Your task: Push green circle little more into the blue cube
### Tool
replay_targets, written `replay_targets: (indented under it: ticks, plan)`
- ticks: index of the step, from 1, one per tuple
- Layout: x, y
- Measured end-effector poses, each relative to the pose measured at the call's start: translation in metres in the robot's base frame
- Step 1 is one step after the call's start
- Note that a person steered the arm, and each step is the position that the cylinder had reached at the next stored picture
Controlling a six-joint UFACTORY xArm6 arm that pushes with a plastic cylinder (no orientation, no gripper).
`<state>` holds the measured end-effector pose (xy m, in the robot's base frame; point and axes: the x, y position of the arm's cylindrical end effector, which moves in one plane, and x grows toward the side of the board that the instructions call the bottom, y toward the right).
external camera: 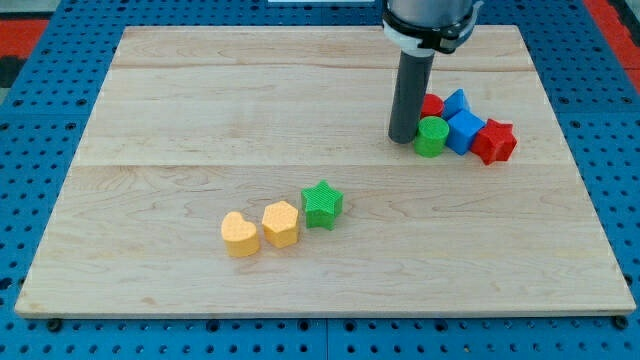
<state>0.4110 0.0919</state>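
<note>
The green circle (431, 137) stands at the view's upper right, touching the blue cube (465, 131) on its right side. My tip (403, 138) rests on the board right at the green circle's left side, touching it or nearly so. The dark rod rises from the tip toward the view's top and hides part of the blocks behind it.
A red star (494, 141) touches the blue cube's right. A red block (432, 104) and a blue block (456, 102) sit just behind the cluster. A green star (322, 204), a yellow hexagon (281, 223) and a yellow heart (239, 234) lie in a row at lower centre.
</note>
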Motion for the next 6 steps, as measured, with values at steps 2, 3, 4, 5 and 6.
replay_targets:
  ticks: [2,3,4,5,6]
  plan:
    - [0.019,0.020]
    - [0.019,0.025]
    - [0.019,0.022]
    - [0.047,-0.021]
    - [0.063,-0.057]
